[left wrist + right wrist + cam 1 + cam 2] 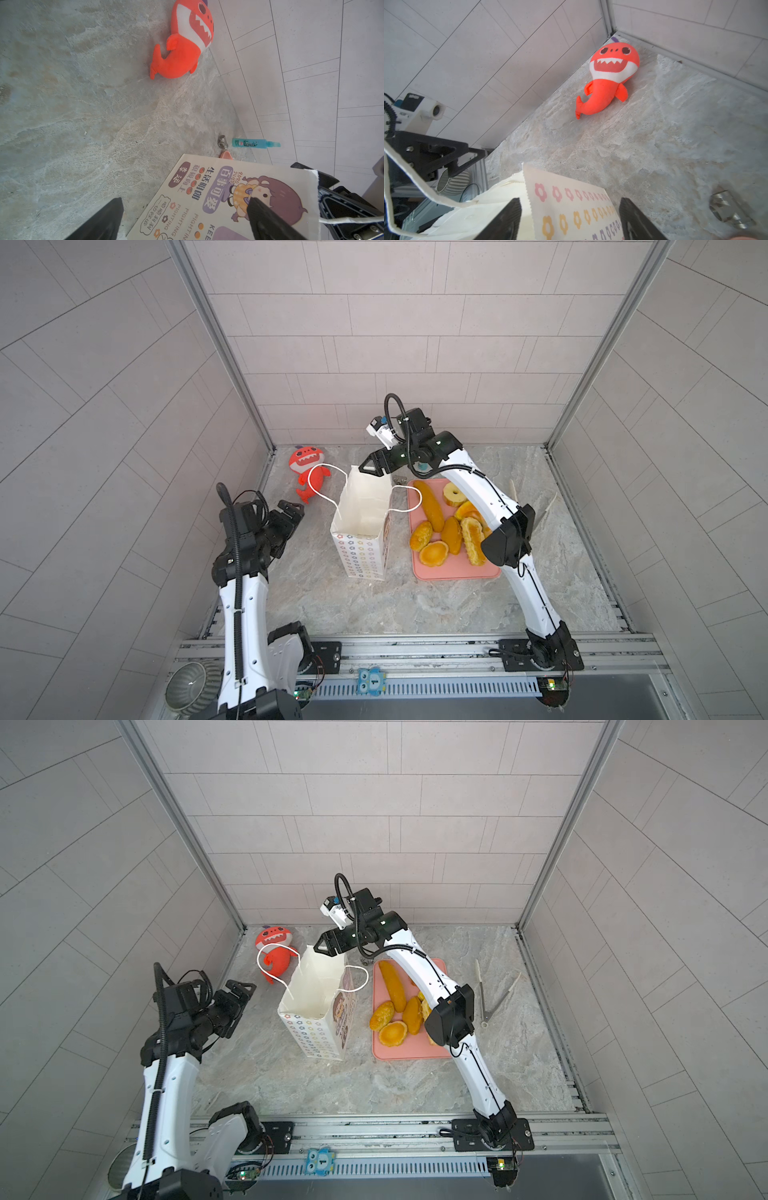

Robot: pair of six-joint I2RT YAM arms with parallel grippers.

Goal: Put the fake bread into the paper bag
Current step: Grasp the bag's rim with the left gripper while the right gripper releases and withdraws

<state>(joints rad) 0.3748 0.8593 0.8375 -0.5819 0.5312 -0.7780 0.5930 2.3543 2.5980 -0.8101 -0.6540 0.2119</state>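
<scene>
The left arm is bent low by the surface's left edge. The left end effector (292,511) is spread wide with nothing in it, aimed at the paper bag (361,547). A red plush shark (305,472) lies in the far left corner. The bag stands upright mid-surface, and the left wrist view reads "FIGHTING" and "RORO" on it. The right arm arches over, and the right end effector (569,218) is spread, with the bag's far rim between its fingers but not pinched. The fake bread (432,506) sits on the pink tray (457,572) just right of the bag. The tongs (483,1002) only show fully in a top view.
</scene>
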